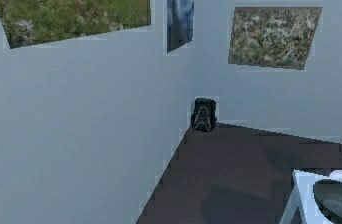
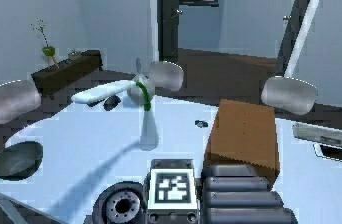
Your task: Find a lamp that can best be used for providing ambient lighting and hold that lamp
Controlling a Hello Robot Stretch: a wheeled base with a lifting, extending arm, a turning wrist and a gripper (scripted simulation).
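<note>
In the arm side view, you find the gripper [image 2: 117,205] at the bottom edge, below and left of the brown box [image 2: 244,135], with the white surface [image 2: 74,140] behind it. You cannot tell whether the jaws are open or closed, nor whether they hold anything. The arm [image 2: 244,195] lies directly below the box. The white lamp [image 2: 147,125], with a green band on its stem, stands upright on the surface left of the box, apart from it. A small dark item [image 2: 201,123] lies just left of the box. A dark bowl [image 2: 14,160] sits far left of the box, near the surface edge. A grey chair [image 2: 289,92] stands beyond the box at its right. Farthest, left of the box, a dark sideboard [image 2: 67,70] carries a plant [image 2: 46,40].
</note>
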